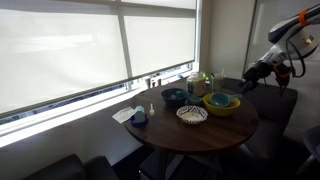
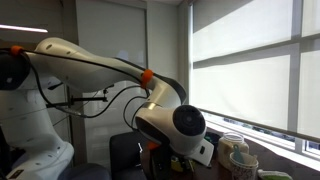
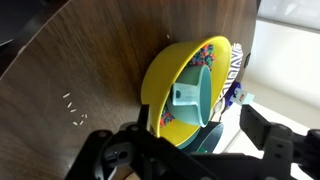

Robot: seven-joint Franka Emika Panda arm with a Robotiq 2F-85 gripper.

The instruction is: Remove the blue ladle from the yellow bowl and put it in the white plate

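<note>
Blue ladle [image 3: 195, 95] in yellow bowl [image 3: 160, 75], white plate [image 1: 192, 114] just beside, teal bowl [image 1: 174, 96] near

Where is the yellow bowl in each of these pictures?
In an exterior view: the yellow bowl sits right of centre, on the round table.
In an exterior view: barely visible; the robot arm fills it.
Wrist view: bowl at centre, on the same table, the shared landmark.

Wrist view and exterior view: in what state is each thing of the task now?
blue ladle: lying inside the yellow bowl, not gripped.
yellow bowl: upright on the table, holding the ladle.
white plate: upright on the table, without ladle.
gripper: open, empty, above the bowl.
</note>
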